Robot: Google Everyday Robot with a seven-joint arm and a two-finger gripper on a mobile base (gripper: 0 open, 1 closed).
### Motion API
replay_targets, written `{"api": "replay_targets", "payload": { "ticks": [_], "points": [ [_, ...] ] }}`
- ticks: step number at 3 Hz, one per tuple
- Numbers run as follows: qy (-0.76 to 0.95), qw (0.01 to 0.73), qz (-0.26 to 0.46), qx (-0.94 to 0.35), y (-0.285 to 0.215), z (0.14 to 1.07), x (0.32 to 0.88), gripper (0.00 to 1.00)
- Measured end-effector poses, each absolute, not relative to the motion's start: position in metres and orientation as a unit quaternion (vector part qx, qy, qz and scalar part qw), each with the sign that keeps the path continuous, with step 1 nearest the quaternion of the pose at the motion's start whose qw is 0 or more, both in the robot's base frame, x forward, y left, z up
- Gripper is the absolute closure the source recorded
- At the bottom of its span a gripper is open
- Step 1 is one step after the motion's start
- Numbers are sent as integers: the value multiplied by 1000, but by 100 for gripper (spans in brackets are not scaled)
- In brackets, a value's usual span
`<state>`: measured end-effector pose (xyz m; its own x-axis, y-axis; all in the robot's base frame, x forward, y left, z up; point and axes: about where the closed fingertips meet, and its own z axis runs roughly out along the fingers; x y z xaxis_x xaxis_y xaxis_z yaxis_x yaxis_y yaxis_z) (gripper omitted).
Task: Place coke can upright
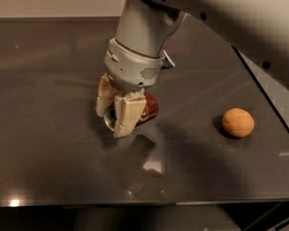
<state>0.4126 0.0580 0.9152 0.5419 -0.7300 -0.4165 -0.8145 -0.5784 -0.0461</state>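
The coke can (147,109) is red with a silver end and is held on its side above the dark table (48,129), silver end toward the left front. My gripper (116,110) comes down from above at the table's middle, with its cream fingers (127,113) closed around the can's silver end. The can's body sticks out to the right behind the fingers. Most of the can is hidden by the fingers and wrist.
An orange (238,122) sits on the table to the right. A bit of a dark blue snack bag (168,60) peeks out behind the wrist. The table's right edge (269,105) runs diagonally past the orange; the front edge is near the bottom.
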Motion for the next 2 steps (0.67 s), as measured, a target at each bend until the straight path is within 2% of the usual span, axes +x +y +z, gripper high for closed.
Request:
{"api": "replay_targets", "payload": {
  "ticks": [2],
  "points": [
    [511,178,315,-780,58,955,406,100]
  ]
}}
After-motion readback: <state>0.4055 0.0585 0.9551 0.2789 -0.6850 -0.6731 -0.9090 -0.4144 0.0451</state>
